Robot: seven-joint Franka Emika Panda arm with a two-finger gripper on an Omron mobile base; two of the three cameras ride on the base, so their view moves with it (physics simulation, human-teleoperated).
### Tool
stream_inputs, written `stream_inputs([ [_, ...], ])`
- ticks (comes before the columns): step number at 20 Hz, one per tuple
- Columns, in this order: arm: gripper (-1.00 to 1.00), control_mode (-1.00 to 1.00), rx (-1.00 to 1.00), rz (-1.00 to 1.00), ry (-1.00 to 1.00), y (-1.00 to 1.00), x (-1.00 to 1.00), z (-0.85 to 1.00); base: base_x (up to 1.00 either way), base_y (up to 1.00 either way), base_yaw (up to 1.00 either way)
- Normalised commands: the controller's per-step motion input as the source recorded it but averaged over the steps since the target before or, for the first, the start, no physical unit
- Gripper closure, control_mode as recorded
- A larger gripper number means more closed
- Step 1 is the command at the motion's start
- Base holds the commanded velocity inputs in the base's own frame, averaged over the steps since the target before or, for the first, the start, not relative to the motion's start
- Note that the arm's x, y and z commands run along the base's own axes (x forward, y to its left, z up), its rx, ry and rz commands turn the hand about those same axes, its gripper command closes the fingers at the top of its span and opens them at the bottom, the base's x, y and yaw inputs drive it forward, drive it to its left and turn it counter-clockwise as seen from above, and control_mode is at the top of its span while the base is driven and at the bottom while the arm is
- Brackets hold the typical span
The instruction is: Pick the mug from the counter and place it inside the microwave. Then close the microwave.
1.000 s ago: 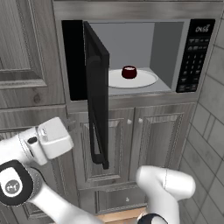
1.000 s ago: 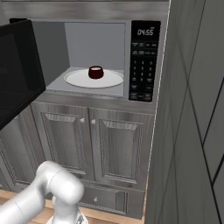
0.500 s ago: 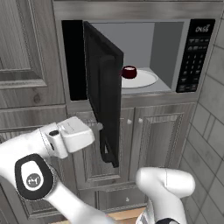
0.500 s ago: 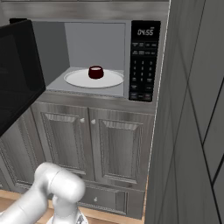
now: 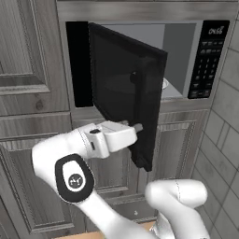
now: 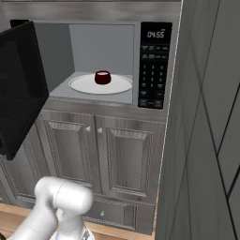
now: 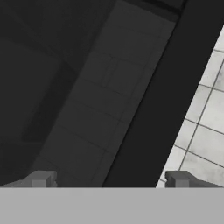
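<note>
mug [image 6: 102, 77] sits on the white turntable [image 6: 84, 85] inside the microwave [image 6: 154, 65]; door [image 5: 126, 88] is swung partway shut, gripper [image 5: 137, 127] pressed against its black glass with jaws spread wide, holding nothing

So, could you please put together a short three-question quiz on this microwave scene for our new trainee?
1. True or false: the small dark red mug sits on the white round turntable inside the built-in microwave.
2. The black glass microwave door is: A) fully shut, B) partly open, C) removed.
3. Fill in: the gripper is close against the door with its fingers ____.

Key: 1 true; 2 B; 3 open. The mug is in place and the door hangs part way across the opening. In the hand view the two fingertips stand wide apart, with nothing between them.
</note>
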Motion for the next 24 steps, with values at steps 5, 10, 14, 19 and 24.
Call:
stream_inputs([
  [5, -1.0, -1.0, 0.0, 0.04, 0.0, -0.8, 0.01, 0.19, 0.0, 0.0, 0.0],
  [10, -1.0, -1.0, 0.03, 0.06, 0.0, -0.68, 0.11, 0.23, 0.0, 0.0, 0.0],
  [14, -1.0, -1.0, 0.03, 0.09, 0.0, -0.52, 0.27, 0.13, 0.0, 0.0, 0.0],
  [19, -1.0, -1.0, 0.05, 0.12, 0.0, -0.43, 0.46, 0.05, 0.0, 0.0, 0.0],
  [24, -1.0, -1.0, 0.1, 0.15, 0.0, -0.29, 0.47, 0.09, 0.0, 0.0, 0.0],
])
